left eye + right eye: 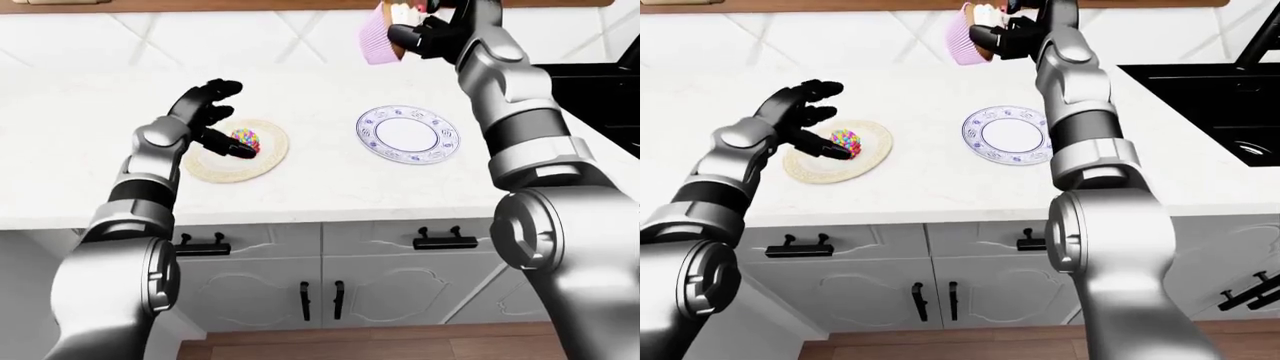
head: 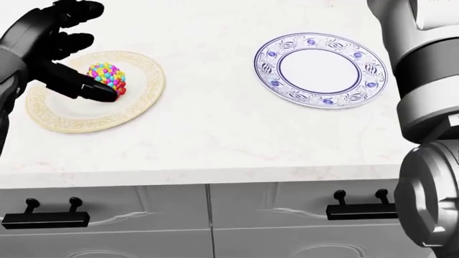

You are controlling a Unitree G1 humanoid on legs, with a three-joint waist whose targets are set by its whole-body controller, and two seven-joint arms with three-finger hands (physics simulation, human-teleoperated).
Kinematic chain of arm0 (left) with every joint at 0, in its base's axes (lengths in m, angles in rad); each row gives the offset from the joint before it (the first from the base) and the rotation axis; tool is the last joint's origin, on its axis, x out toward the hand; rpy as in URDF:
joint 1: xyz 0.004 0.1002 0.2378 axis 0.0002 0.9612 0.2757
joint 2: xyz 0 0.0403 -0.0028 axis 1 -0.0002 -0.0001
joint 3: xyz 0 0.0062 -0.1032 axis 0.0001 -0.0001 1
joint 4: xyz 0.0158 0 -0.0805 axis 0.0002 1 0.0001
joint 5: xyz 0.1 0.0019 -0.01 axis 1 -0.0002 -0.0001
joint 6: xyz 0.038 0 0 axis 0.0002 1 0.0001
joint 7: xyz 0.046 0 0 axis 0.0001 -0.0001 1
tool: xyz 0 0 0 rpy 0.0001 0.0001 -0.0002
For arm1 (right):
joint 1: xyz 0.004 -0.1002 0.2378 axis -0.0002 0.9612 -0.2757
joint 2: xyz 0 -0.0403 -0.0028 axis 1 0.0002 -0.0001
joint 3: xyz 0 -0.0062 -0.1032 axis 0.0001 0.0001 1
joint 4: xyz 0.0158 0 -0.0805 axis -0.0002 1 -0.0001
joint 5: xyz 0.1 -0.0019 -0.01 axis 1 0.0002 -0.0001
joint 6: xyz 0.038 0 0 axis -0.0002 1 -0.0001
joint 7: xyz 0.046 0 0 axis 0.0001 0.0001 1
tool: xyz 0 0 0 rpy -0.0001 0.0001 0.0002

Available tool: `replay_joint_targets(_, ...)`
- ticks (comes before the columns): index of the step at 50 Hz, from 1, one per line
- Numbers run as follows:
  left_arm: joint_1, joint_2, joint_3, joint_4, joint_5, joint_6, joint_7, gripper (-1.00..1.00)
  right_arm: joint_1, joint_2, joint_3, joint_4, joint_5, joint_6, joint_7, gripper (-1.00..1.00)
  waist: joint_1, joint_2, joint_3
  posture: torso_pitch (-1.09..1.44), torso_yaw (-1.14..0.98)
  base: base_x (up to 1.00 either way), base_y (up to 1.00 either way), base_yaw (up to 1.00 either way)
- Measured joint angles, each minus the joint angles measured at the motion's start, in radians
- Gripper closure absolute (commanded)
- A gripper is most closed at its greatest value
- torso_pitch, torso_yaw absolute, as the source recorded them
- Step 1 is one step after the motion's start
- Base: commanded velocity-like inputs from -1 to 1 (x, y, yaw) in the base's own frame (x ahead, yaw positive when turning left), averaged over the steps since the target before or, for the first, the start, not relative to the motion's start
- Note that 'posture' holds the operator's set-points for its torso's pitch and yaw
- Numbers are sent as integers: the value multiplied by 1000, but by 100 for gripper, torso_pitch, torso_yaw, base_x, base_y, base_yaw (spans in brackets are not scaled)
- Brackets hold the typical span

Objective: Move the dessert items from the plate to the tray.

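Observation:
A sprinkle-covered dessert ball (image 2: pixel 107 74) sits on a round cream dish with a gold rim (image 2: pixel 140 105) at the left of the counter. My left hand (image 2: pixel 87 54) is open over that dish, fingers spread above the ball and the thumb lying against its lower side. A white plate with a blue pattern (image 2: pixel 320 70) lies to the right with nothing on it. My right hand (image 1: pixel 415 36) is shut on a cupcake in a pink liner (image 1: pixel 376 37), held tilted high above the counter near the top of the left-eye view.
A black sink (image 1: pixel 1210 97) is set in the white counter (image 2: pixel 215 140) at the right of the right-eye view. Grey cabinet doors with black handles (image 1: pixel 445 241) run below the counter edge. A tiled wall stands behind.

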State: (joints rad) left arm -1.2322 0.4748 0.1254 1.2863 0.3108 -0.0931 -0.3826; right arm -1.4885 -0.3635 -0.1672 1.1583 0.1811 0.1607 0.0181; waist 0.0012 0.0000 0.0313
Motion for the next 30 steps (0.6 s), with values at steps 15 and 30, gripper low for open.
replay_joint_targets(15, 18, -7, -4, -2, 14, -11, -1, -49, 2, 2, -1, 4, -1, -5, 0, 100, 0, 0, -1, 0, 0, 0, 0, 0)
replay_joint_targets(30, 38, -13, -7, 4, 25, -23, -7, -44, 3, 6, 0, 10, -4, -9, -1, 100, 0, 0, -2, 0, 0, 0, 0, 0)
